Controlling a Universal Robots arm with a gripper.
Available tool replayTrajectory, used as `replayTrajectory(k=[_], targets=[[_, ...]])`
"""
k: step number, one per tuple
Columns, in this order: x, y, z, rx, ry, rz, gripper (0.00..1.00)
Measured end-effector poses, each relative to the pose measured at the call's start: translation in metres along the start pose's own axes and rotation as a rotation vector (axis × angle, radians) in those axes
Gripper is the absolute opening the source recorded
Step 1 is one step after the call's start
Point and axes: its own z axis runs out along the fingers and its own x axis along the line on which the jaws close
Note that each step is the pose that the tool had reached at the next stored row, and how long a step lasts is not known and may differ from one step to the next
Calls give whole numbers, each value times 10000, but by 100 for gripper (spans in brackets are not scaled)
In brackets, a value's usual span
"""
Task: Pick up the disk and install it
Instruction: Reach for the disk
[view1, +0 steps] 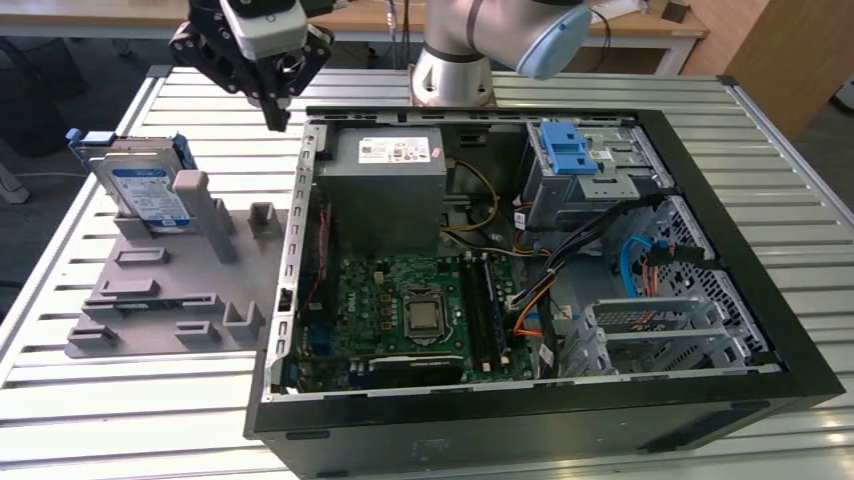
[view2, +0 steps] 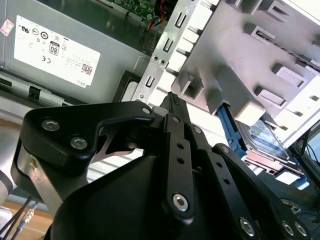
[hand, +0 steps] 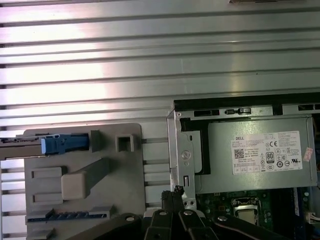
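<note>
I am looking down on a slatted silver metal counter (view1: 134, 400), with a wooden desk running along behind it. An open black computer case (view1: 534, 420) is lying on it, and a flat grey plastic fixture (view1: 174, 290) is sitting beside the case on the exterior view's left.

The disk, a flat silver hard drive with a blue-and-white label and blue side rails (view1: 144, 190), is standing on edge in a slot at the far end of that fixture. The exterior view is giving me its label face. The first wrist view is giving me the disk (hand: 62, 144) edge-on, as a thin strip with the blue rail. The second wrist view is catching its label (view2: 265, 135) past the fixture's blocks.

The black tool (view1: 278, 122) is hanging above the gap between fixture and case, near the case's far corner and apart from the disk. Its fingers are pressing together at the tips and gripping nothing, as the second wrist view (view2: 172, 97) is showing me close up.

Inside the case, the exterior view is showing a grey metal box with a white sticker (view1: 387, 180), a green circuit board (view1: 414, 300) and a silver cage with a blue latch (view1: 587, 165).
</note>
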Motion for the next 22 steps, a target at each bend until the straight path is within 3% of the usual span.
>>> replayTrajectory(k=[4, 11, 17, 22], targets=[[20, 6, 5, -82, 115, 48, 11], [96, 3, 23, -81, 226, 61, 11], [191, 19, 34, -80, 265, 64, 11], [275, 92, 44, -82, 267, 66, 11]])
